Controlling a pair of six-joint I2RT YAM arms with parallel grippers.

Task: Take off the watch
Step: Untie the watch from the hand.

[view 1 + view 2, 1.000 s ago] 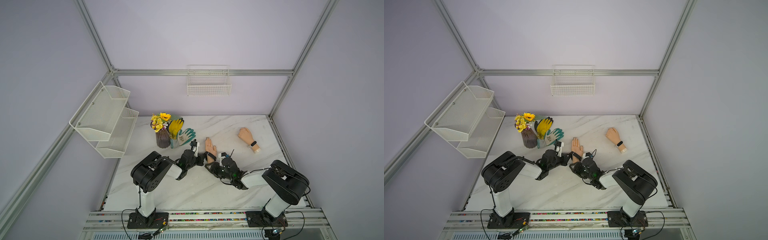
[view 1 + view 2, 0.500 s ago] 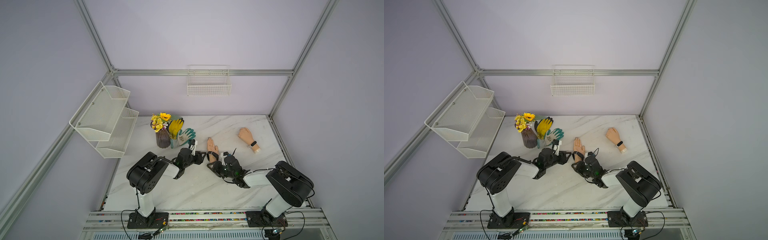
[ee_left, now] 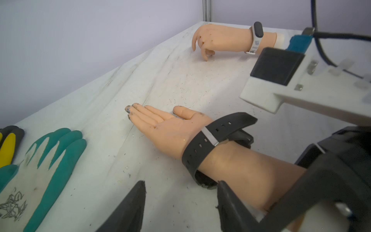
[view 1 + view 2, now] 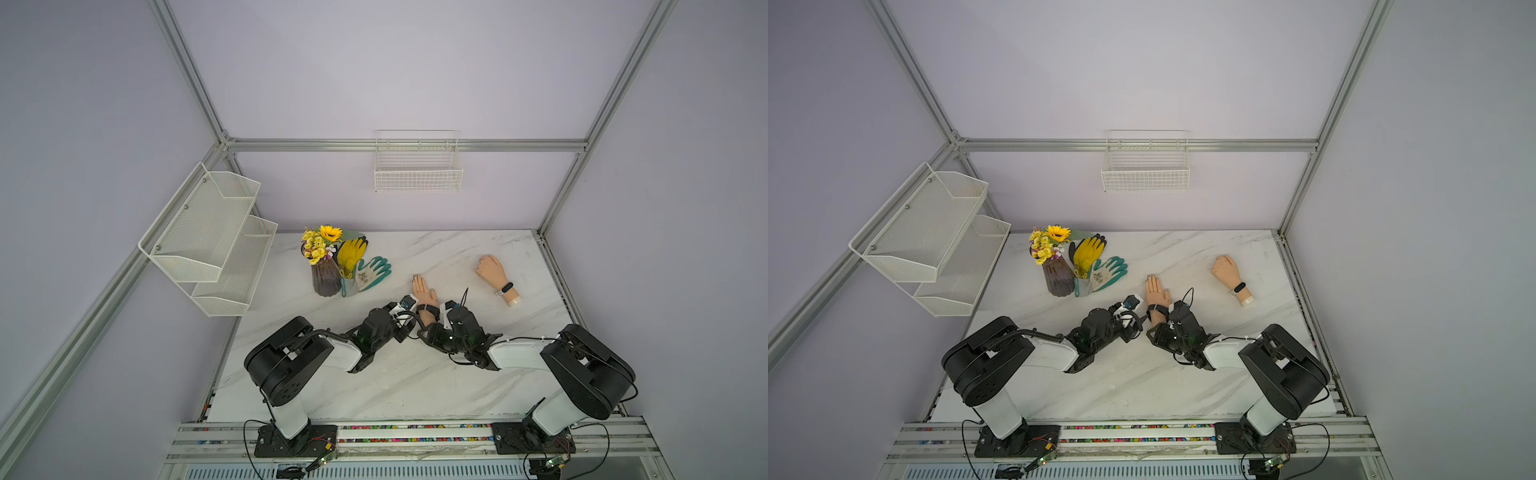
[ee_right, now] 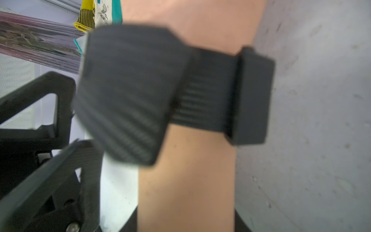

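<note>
Near the middle of the worktop (image 4: 374, 386), a dummy hand (image 4: 423, 291), palm up, fingertips toward the back edge. Strapped round its wrist, the watch (image 4: 428, 308), plain in both top views. In the left wrist view, black strap of the watch (image 3: 208, 140) run through a silver keeper, free end standing off the wrist; face not visible there. In the right wrist view, close and blurred, the watch (image 5: 180, 90) across the bare forearm.

Just beside the forearm, on the side toward the left edge, the left gripper (image 3: 180, 206): fingers (image 3: 130, 206) spread, mostly bare worktop in the gap, gripping nothing. Contact between the nearer finger and the forearm: cannot tell.

On the forearm, on the front-edge side of the watch, the right gripper (image 4: 428, 330): fingers pressed against the forearm from both sides, pinching it.

Toward the back right corner, a second dummy hand (image 4: 490, 268), curled, a slim band (image 4: 506, 287) on its wrist. Toward the back left corner, a vase (image 4: 326, 280) of flowers, just beside it a yellow glove (image 4: 352, 254) and a green glove (image 4: 372, 272)
</note>
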